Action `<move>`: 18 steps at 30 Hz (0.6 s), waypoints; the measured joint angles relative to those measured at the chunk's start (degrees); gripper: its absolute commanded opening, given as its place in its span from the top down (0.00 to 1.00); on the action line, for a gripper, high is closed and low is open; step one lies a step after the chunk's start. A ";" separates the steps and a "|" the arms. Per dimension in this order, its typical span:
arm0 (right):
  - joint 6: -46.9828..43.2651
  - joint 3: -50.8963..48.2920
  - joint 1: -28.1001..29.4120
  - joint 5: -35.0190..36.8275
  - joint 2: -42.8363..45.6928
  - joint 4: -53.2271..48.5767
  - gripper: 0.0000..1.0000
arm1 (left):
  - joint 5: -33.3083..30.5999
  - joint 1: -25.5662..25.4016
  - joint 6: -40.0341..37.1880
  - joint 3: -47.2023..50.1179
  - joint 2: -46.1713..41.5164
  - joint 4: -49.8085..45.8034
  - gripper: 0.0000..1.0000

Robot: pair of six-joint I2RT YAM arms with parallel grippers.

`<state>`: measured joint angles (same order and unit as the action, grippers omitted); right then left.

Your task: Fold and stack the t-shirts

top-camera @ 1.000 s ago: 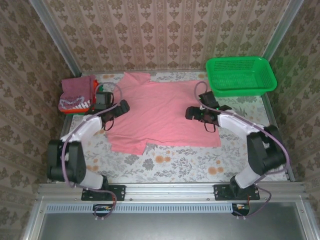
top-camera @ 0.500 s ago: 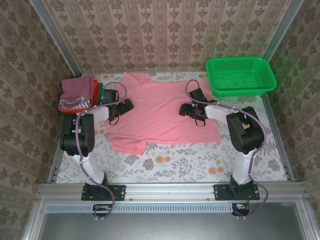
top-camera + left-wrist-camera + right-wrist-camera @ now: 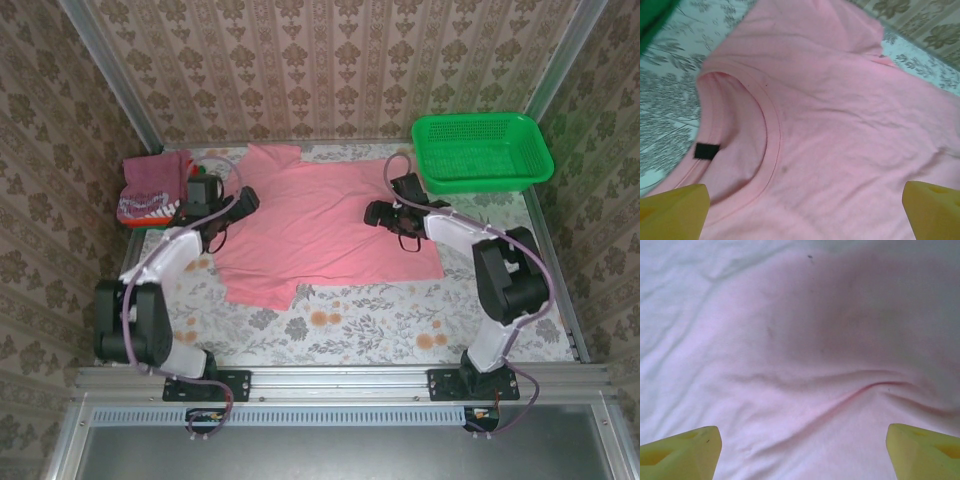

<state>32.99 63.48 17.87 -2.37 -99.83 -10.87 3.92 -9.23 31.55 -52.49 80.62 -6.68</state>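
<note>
The counter [image 3: 340,325] is hemmed in by the papered back wall [image 3: 330,70] and metal rails at both sides. The widest bare stretch is the near strip between the arm bases and the pink shirt [image 3: 320,230]. A narrower strip is bare to the right of the shirt's hem. A green basket [image 3: 482,150] fills the far right corner, its near left corner just beside the right arm [image 3: 470,235]. The folded stack [image 3: 155,190] sits against the left edge, just beside the left arm [image 3: 165,260].

The pink shirt lies spread flat across the middle of the counter, collar to the left and hem to the right. One sleeve reaches close to the back wall and the other points toward the near edge. The cloth is mostly smooth. The right wrist view shows a few shallow creases, and the left wrist view shows the round collar [image 3: 772,150] with a small black label [image 3: 706,150] inside it. The stack shows maroon cloth with white print on top.

The left jaws stand wide apart over the collar, yellow fingertips [image 3: 670,210] clear of each other and holding nothing. The right jaws are likewise spread, fingertips [image 3: 925,450] low over the shirt's right half.
</note>
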 measured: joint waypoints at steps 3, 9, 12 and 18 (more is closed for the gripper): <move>-0.17 -1.86 0.00 0.00 4.17 -0.07 0.13 | -1.73 -0.11 -0.42 5.55 -8.68 -4.79 0.00; -0.46 -3.34 0.00 0.02 5.60 -1.46 0.13 | -2.51 -0.13 3.65 18.75 -23.50 -14.88 0.16; -0.44 -3.56 0.00 0.02 5.53 -1.51 0.13 | -1.22 -0.17 7.06 24.85 -28.09 -16.70 0.27; -0.39 -3.56 0.02 -0.59 4.72 -1.49 0.14 | 1.27 0.37 9.94 29.18 -27.08 -16.65 0.46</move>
<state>32.60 59.92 17.89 -2.96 -95.11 -12.36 5.19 -8.86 41.50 -23.31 53.54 -23.33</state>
